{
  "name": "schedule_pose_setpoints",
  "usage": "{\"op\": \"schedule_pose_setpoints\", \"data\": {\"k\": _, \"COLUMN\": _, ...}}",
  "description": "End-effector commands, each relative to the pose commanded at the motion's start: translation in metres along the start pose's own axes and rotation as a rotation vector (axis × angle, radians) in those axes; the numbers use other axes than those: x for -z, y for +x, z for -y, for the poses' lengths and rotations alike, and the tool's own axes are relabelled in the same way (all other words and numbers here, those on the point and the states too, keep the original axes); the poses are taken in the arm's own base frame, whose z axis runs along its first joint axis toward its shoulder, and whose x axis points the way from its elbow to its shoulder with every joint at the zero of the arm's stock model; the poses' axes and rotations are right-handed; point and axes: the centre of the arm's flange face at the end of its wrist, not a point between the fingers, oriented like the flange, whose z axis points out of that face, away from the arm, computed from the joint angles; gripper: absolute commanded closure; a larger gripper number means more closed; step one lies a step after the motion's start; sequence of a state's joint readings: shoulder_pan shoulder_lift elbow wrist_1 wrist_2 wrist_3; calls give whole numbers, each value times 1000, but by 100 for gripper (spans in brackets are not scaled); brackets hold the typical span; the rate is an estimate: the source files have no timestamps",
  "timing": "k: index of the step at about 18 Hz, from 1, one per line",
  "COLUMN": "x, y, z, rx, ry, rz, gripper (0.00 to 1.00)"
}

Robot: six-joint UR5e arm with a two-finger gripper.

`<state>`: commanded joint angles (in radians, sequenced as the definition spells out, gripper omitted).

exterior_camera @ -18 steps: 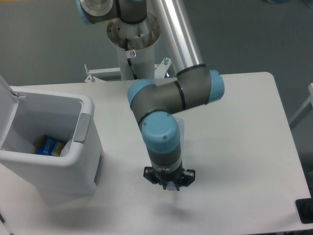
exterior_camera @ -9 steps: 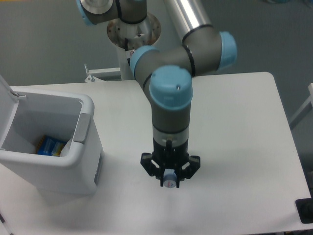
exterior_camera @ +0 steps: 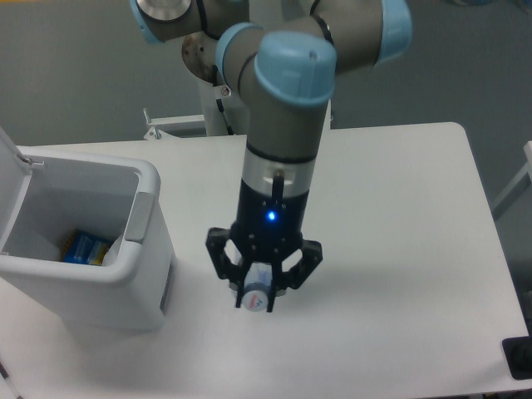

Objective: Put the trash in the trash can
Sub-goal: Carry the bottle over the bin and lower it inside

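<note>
White trash can (exterior_camera: 100,287), black end effector (exterior_camera: 259,287).

— What do you have around your workspace?
— A white bench (exterior_camera: 399,191) with rounded corners, matte and evenly lit. Beyond its far edge you see grey floor (exterior_camera: 75,75).
— Anything else?
— A small black object (exterior_camera: 519,359) at your bench's near right corner.

Changes logged, my view from the fixed camera:
- Arm: I see it risen well clear of the table (exterior_camera: 399,249), wrist now nearer the lens, larger in view than a second ago.
- Gripper (exterior_camera: 259,291): shifted from mid-table toward the trash can (exterior_camera: 125,274) side; blue light now showing on its body.
- Bottle (exterior_camera: 256,293): off the table surface, clamped between the fingers, white cap end toward me.
</note>
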<state>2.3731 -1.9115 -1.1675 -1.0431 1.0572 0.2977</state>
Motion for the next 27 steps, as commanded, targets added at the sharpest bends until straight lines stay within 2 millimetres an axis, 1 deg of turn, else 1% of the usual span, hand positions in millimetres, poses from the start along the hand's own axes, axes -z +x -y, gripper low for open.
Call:
{"op": "schedule_pose_setpoints", "data": {"k": 3, "x": 34, "y": 9, "z": 13, "rx": -1, "ry": 71, "rz": -46, "gripper": 97}}
{"op": "schedule_pose_setpoints", "data": {"k": 5, "x": 51, "y": 19, "z": 19, "rx": -9, "ry": 103, "rz": -63, "gripper": 97}}
{"op": "schedule_pose_setpoints", "data": {"k": 8, "x": 66, "y": 32, "z": 25, "rx": -24, "ry": 164, "rz": -109, "gripper": 95}}
{"op": "schedule_pose_setpoints", "data": {"k": 10, "x": 71, "y": 39, "z": 29, "rx": -27, "ry": 199, "rz": -145, "gripper": 95}}
{"op": "schedule_pose_setpoints", "data": {"k": 12, "x": 77, "y": 50, "z": 33, "rx": -51, "ry": 232, "rz": -184, "gripper": 95}}
{"op": "schedule_pose_setpoints", "data": {"k": 16, "x": 78, "y": 63, "z": 34, "rx": -70, "ry": 252, "rz": -262, "gripper": 95}}
{"op": "schedule_pose_setpoints", "data": {"k": 19, "x": 74, "y": 80, "z": 34, "rx": -86, "ry": 256, "rz": -341, "gripper": 95}}
{"op": "schedule_pose_setpoints", "data": {"k": 20, "x": 69, "y": 87, "z": 32, "rx": -93, "ry": 250, "rz": -360, "gripper": 95}}
{"op": "schedule_pose_setpoints", "data": {"k": 21, "x": 62, "y": 100, "z": 30, "rx": -107, "ry": 240, "rz": -383, "gripper": 95}}
{"op": "schedule_pose_setpoints", "data": {"k": 23, "x": 51, "y": 118, "z": 25, "rx": -136, "ry": 227, "rz": -407, "gripper": 95}}
{"op": "schedule_pose_setpoints", "data": {"k": 24, "x": 47, "y": 125, "z": 23, "rx": -144, "ry": 222, "rz": -416, "gripper": 93}}
{"op": "schedule_pose_setpoints", "data": {"k": 27, "x": 34, "y": 136, "z": 17, "rx": -149, "ry": 200, "rz": -437, "gripper": 91}}
